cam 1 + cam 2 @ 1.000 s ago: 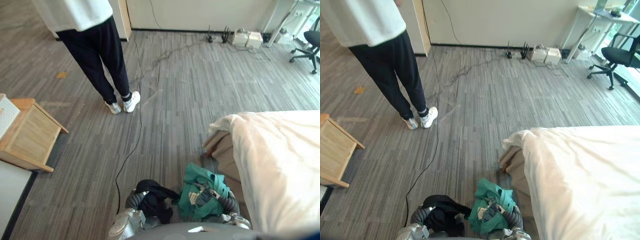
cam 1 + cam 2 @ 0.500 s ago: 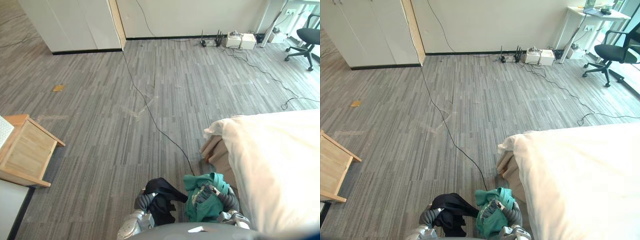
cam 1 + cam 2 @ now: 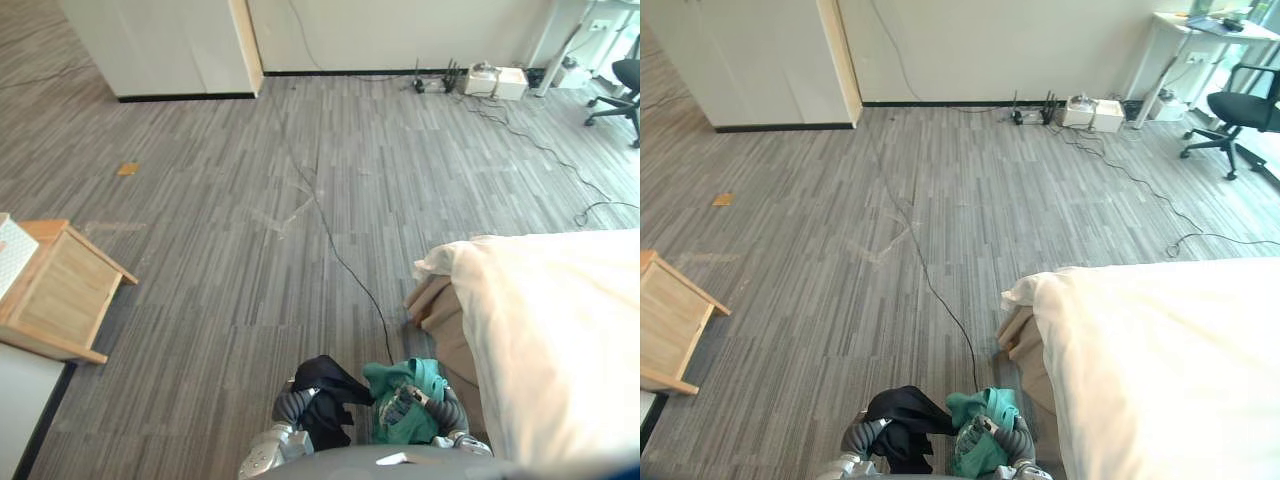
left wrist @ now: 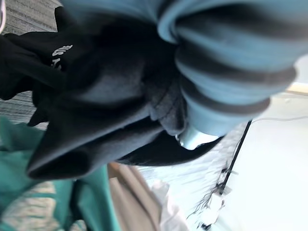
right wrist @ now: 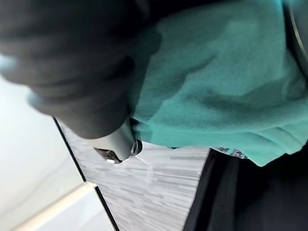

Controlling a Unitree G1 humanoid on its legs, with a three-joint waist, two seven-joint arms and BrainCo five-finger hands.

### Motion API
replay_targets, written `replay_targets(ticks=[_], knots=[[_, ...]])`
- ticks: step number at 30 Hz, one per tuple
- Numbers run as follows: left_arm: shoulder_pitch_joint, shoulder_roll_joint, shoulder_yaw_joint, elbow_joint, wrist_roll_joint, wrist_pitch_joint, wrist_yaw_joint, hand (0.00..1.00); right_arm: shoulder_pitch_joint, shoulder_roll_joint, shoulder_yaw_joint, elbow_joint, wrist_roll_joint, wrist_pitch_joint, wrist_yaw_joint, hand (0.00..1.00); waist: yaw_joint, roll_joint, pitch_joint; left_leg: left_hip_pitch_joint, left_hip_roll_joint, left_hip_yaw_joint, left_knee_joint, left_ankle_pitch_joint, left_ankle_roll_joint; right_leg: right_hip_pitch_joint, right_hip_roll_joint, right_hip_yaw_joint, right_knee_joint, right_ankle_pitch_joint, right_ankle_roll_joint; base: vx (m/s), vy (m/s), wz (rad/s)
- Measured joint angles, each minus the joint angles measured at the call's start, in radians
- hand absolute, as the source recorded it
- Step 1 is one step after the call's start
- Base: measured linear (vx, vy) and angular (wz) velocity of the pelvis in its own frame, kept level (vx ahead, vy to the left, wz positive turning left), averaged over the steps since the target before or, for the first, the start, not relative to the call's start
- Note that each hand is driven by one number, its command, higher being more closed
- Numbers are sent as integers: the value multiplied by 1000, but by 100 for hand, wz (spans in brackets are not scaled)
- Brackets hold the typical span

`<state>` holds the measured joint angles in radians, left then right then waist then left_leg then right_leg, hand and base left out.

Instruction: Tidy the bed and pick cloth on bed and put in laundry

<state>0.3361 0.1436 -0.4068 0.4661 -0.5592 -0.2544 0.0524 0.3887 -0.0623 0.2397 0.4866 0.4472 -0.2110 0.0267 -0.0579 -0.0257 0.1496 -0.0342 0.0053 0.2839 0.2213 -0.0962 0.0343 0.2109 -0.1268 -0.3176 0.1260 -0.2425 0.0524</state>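
Note:
A black cloth (image 3: pixel 325 385) is bunched over my left hand (image 3: pixel 288 407), held close in front of me above the floor. Beside it, my right hand (image 3: pixel 408 402) has its fingers curled into a teal cloth (image 3: pixel 400 425). The left wrist view has the black cloth (image 4: pixel 106 91) wadded against the hand's ribbed cover, with the teal cloth (image 4: pixel 29 202) beyond. Teal cloth (image 5: pixel 216 82) lies across the right wrist view, next to the black cloth (image 5: pixel 240 202). The bed (image 3: pixel 560 340), under a white duvet, stands just to my right.
A wooden crate (image 3: pixel 55 290) sits on the floor at the left. A thin black cable (image 3: pixel 335 255) runs across the grey floor towards the bed's brown base (image 3: pixel 445 325). White cabinets (image 3: pixel 160 45) line the far wall. An office chair (image 3: pixel 1240 105) stands far right.
The person who stood at the upper left one second ago is gone from view. The camera has shifted. Both cloths stay in my hands, the teal one a little lower in the picture.

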Motion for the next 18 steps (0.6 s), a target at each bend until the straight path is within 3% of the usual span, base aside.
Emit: replay_targets(ticks=[1,4,6,8,10,12,13,15,18], knots=[[-2,-6,12,-8,0,-3,1,100,-1,-11,0,-16,0,8,8,100,4,18,16,-70,47,4,173,-41,-20,13,20,0,-11,2,-7,-6,-52,0],[-4,-19,26,-10,-2,-5,0,100,2,-62,6,-24,0,10,37,100,12,56,57,-153,126,-2,417,-48,-29,49,54,14,-13,-1,-23,-43,-12,-18],[1,-19,27,-11,-3,-5,-3,100,5,-79,5,-24,-1,15,53,100,11,65,62,-144,130,-4,426,-44,-37,60,56,32,-14,-3,-29,6,17,-19],[2,-19,33,-13,-10,-5,-5,100,0,-83,2,-30,-2,19,60,100,13,66,67,-148,131,11,420,-69,-75,80,56,45,-31,-7,-44,47,21,-7],[1,-18,35,-16,-15,-6,-6,100,5,-83,-3,-35,-12,20,65,100,14,64,71,-152,113,17,314,-83,-64,96,52,41,-46,-10,-48,68,40,14],[-2,-18,32,-16,-22,-5,-9,100,16,-88,-3,-34,-32,21,65,100,20,74,78,-156,106,42,153,-4,-56,122,43,23,-64,-18,-29,102,109,6],[-1,-16,33,-18,-23,-6,-9,100,14,-90,-3,-32,-32,21,65,100,22,75,79,-160,106,47,146,28,-18,136,39,22,-67,-27,-17,159,171,2],[-3,-12,37,-15,-49,-13,-11,100,7,-95,3,-25,-38,23,72,100,25,57,68,-182,75,72,206,-54,24,142,-3,25,-73,-48,4,292,206,-2],[-3,-20,48,-22,-47,-21,-14,100,14,-95,2,-19,-40,28,89,100,47,56,62,-203,57,95,303,-179,48,130,-48,34,-7,-68,19,368,173,-12]])
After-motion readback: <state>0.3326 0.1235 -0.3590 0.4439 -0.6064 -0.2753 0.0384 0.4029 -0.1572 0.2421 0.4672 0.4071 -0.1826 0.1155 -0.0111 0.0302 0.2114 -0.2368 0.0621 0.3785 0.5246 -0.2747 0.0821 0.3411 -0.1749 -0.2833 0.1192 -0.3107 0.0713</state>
